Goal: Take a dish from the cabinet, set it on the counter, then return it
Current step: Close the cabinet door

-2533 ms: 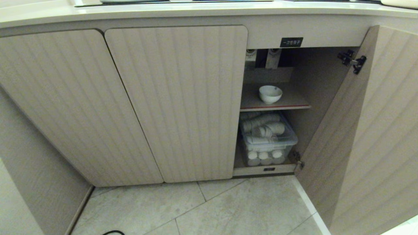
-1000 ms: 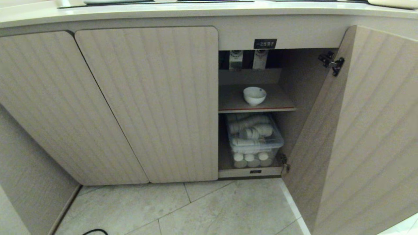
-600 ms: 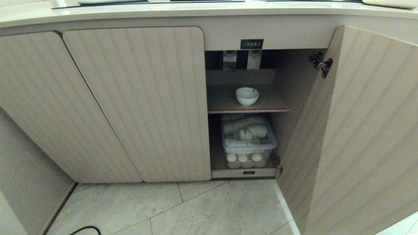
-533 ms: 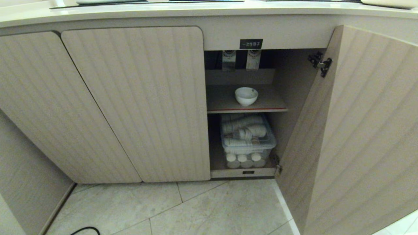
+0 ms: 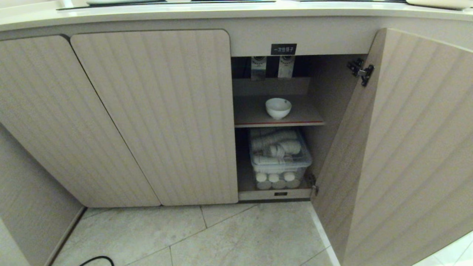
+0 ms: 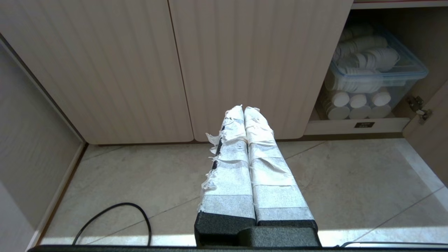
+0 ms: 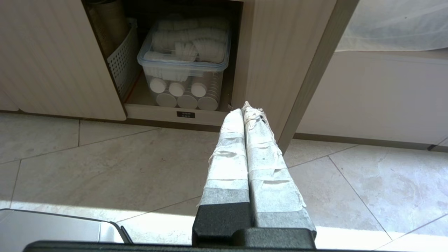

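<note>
So dish (image 5: 278, 108) sat center frame on cabinet (image 5: 155, 111) shelf; left gripper (image 6: 244, 109) & right gripper (image 7: 242, 106) pressed together, empty. Needed spreading b4 reaching in, approach rim level, mind open door (image 5: 406, 147).

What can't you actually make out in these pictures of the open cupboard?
- Black label above the opening, head view: characters too small to read.
- Counter, head view: its top is cut off by the picture's upper edge.
- Clear box under the bowl: white contents too jumbled to count.
- Behind the closed doors: hidden.
</note>
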